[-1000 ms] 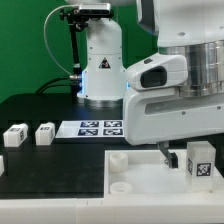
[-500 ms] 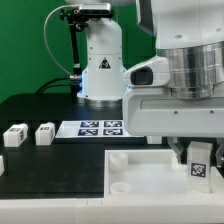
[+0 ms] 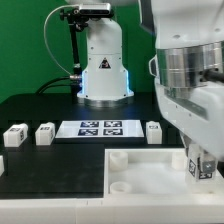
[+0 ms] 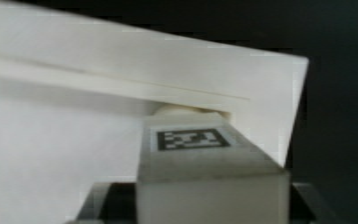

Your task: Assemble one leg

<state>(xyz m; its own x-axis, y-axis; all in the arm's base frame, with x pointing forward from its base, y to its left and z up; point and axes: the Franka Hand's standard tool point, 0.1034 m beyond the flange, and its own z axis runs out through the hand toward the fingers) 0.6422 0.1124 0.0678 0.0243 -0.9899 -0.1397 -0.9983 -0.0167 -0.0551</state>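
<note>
My gripper (image 3: pixel 203 160) is shut on a leg (image 3: pixel 200 167), a small white block with a black-and-white marker. It holds the leg upright over the right corner of the large white panel (image 3: pixel 150 172) in the exterior view. In the wrist view the gripper (image 4: pixel 194 196) clamps the leg (image 4: pixel 197 150) from both sides. The leg's far end sits right by a raised corner socket (image 4: pixel 190 100) of the panel (image 4: pixel 87 120); I cannot tell if it is seated. Three more legs lie on the black table: two at the exterior view's left (image 3: pixel 14 135) (image 3: pixel 45 132) and one behind the panel (image 3: pixel 154 131).
The marker board (image 3: pixel 100 128) lies flat behind the panel. The robot base (image 3: pixel 100 70) stands at the back. Two more raised sockets (image 3: pixel 118 157) (image 3: pixel 120 187) stand at the panel's left corners. The arm's wrist fills the exterior view's right side.
The wrist has turned, uncovering the leg behind the panel. The gripper has closed on the leg at the panel's corner.
</note>
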